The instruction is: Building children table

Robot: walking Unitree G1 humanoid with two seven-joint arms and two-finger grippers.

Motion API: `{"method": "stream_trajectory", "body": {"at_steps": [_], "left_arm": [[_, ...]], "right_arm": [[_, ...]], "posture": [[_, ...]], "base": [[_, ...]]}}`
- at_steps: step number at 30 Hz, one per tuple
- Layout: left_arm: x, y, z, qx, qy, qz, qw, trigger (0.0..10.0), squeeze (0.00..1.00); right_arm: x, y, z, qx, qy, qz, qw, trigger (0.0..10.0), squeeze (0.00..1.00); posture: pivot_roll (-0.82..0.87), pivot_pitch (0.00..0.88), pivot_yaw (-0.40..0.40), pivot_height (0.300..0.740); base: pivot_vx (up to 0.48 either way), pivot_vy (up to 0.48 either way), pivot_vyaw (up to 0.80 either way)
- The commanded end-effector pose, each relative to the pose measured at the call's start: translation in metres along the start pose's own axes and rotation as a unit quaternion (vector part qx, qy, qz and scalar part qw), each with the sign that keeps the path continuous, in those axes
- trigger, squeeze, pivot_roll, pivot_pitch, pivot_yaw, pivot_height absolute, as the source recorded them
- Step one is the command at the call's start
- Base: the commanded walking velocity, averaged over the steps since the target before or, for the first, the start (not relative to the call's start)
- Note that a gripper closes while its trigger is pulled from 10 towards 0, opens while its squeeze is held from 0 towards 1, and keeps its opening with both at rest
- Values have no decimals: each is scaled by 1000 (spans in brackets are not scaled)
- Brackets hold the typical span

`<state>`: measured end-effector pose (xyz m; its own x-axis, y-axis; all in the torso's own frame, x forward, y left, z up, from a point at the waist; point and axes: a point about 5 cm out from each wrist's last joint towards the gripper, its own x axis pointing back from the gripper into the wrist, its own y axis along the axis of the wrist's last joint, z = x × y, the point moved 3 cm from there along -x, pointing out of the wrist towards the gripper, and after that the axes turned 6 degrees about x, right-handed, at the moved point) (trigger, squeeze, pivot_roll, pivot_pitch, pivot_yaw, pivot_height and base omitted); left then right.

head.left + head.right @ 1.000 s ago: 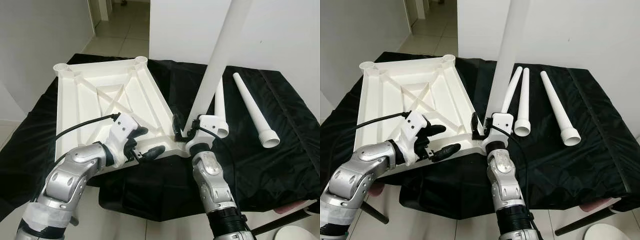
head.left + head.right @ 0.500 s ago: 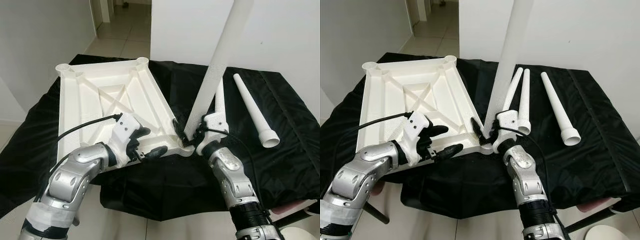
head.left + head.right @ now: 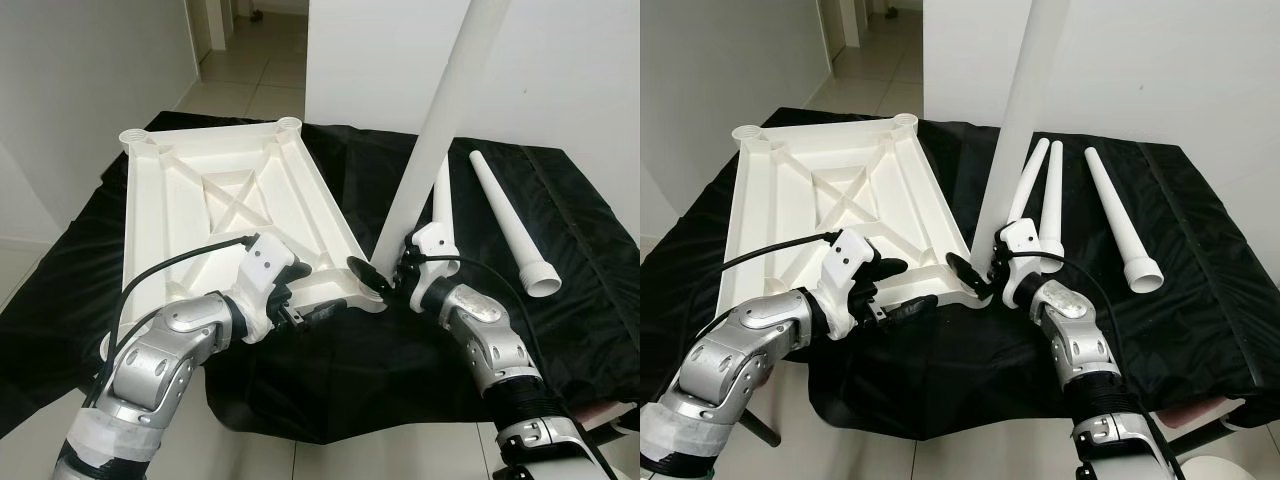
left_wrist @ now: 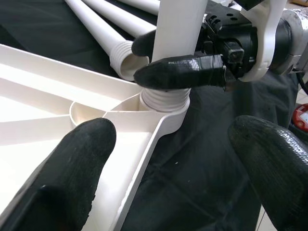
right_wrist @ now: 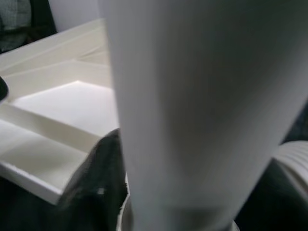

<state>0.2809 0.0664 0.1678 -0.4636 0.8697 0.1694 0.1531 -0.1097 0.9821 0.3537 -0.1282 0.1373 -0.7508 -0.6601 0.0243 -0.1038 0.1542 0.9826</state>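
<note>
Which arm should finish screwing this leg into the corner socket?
Right. The right gripper already clamps the upright leg just above the corner socket. The left gripper is open over the tabletop's near edge.

Table under black cloth (image 3: 560, 330). White tabletop (image 3: 200, 215) lies upside down, ribs up, over the left half, its near corner at the front edge. Three loose white legs (image 3: 1110, 215) lie side by side on the right half, wide ends toward the front.
</note>
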Motion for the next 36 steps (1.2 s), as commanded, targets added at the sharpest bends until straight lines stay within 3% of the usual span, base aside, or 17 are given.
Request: {"method": "stream_trajectory", "body": {"at_steps": [1, 9, 10, 18, 25, 30, 33, 34, 36], "left_arm": [[1, 0, -3, -5, -5, 5, 1000, 10000, 0], [1, -1, -2, -4, -4, 11, 1000, 10000, 0], [1, -1, -1, -4, -3, 12, 1000, 10000, 0], [2, -1, -1, -4, -1, 13, 1000, 10000, 0], [1, -2, -2, -2, -2, 13, 1000, 10000, 0], [1, -2, -2, -2, -2, 14, 1000, 10000, 0], [1, -2, -2, -2, -2, 14, 1000, 10000, 0], [1, -2, -1, -2, -1, 14, 1000, 10000, 0], [1, -2, -2, -2, -2, 14, 1000, 10000, 0]], "right_arm": [[-1, 1, -3, 3, 1, 2, 1000, 0, 0], [3, -5, -13, -17, -8, 17, 1000, 0, 0], [3, -6, -14, -21, -14, 19, 999, 10000, 0], [-1, -4, -9, -43, -48, 13, 998, 10000, 0], [-10, 3, 0, -55, -119, 1, 991, 10000, 0], [-14, 6, 11, -85, -232, 1, 969, 10000, 0], [-14, 6, 13, -89, -246, 3, 965, 10000, 0], [-12, 5, 17, -99, -285, 4, 953, 10000, 0], [-12, 5, 19, -103, -301, 3, 948, 10000, 0]], "posture": [[71, 16, -27, 740], [66, 20, -19, 740], [66, 20, -19, 740], [63, 25, -22, 740], [59, 25, -26, 740], [59, 21, -31, 740], [60, 20, -32, 740], [60, 18, -33, 740], [60, 18, -33, 740]], "base": [[0, 0, 0], [0, 0, 0], [0, 0, 0], [0, 0, 0], [0, 0, 0], [0, 0, 0], [0, 0, 0], [0, 0, 0], [0, 0, 0]]}}
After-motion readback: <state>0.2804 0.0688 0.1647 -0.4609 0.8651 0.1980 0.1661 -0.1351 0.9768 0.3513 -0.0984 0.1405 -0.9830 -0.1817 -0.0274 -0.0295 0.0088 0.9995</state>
